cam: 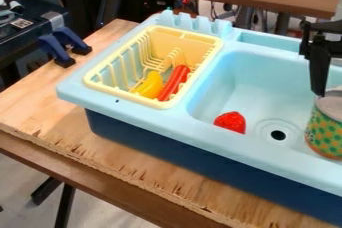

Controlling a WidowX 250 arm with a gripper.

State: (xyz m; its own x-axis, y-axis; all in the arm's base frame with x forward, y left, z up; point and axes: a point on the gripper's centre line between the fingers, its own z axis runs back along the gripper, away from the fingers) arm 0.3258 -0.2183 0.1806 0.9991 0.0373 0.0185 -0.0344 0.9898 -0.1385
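claw and can: the claw (pixel 320 92) is at 3 o'clock in the view, its lower end right by the top of the can (pixel 325 129); whether they touch, cannot tell.
can place: 6 o'clock of the claw, at the right side of the basin (pixel 234 84), partly cut off by the view's edge. contact of its base with the basin floor: cannot tell.
claw state: cannot tell if open or closed, nor if it grips the can.
claw pose: hangs nearly straight down, tip toward 6 o'clock, over the basin's right part.
can axis: about upright, long axis running from 12 to 6 o'clock, leaning slightly toward 1 o'clock in the view. grey end up, orange band low, green and yellow pattern between.
drain: dark hole (pixel 278 135) at 9 o'clock of the can, near it.
red toy: lumpy red toy (pixel 230 121) at 9 to 10 o'clock of the hole, inside the basin.
rack: yellow rack (pixel 194 37) at 10 o'clock of the basin; in it a yellow toy (pixel 151 84) and, just beside at 3 o'clock, a red stick (pixel 175 82) pointing 1 to 7 o'clock.
clamps: two blue clamps (pixel 67 42) at 10 o'clock of the rack, on the board (pixel 33 104).
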